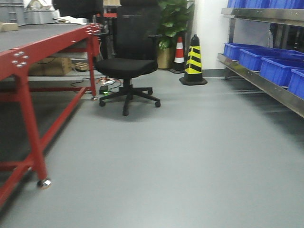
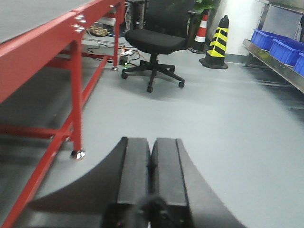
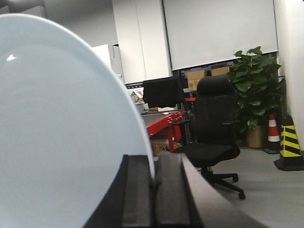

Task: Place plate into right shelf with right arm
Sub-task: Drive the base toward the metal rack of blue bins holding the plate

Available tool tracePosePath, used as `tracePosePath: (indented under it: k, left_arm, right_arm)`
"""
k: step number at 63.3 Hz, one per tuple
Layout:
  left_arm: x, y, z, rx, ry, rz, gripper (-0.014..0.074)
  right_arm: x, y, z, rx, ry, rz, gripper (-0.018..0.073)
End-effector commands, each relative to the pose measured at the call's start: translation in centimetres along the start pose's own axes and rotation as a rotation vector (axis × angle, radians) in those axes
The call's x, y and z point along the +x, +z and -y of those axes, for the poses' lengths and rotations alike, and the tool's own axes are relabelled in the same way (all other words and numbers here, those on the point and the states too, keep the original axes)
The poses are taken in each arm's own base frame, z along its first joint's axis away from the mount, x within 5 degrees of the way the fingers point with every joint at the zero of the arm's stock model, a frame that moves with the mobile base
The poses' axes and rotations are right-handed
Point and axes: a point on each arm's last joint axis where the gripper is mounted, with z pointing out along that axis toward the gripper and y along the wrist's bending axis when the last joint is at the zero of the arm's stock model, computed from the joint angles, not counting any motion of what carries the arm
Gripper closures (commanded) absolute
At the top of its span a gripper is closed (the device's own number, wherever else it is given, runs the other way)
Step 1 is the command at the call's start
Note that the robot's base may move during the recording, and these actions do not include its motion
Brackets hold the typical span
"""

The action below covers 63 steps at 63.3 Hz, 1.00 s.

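Observation:
In the right wrist view a large pale blue plate (image 3: 61, 128) fills the left half of the frame, held on edge. My right gripper (image 3: 153, 166) is shut on the plate's rim, the edge pinched between the two black fingers. My left gripper (image 2: 151, 156) is shut and empty, held low over the grey floor. The right shelf (image 1: 266, 80), a metal rack, runs along the right side of the front view. Neither gripper nor the plate shows in the front view.
Blue bins (image 1: 266, 64) sit on the shelf. A red-framed table (image 1: 28, 52) stands at left. A black office chair (image 1: 126, 66) is ahead, with a yellow-black cone (image 1: 193, 61), an orange cone (image 1: 179, 52) and a potted plant (image 1: 171, 23) behind it.

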Motion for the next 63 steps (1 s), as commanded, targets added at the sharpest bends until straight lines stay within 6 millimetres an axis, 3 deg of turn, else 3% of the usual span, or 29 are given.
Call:
tracePosePath:
  k: [1, 63]
  left_arm:
    - [-0.53, -0.02, 0.06, 0.010, -0.006, 0.086, 0.0643]
    - [-0.53, -0.02, 0.06, 0.010, -0.006, 0.086, 0.0643]
  right_arm:
    - [-1.64, 0.16, -0.34, -0.019, -0.013, 0.105, 0.0505]
    - [-1.62, 0.16, -0.34, -0.019, -0.013, 0.103, 0.0505]
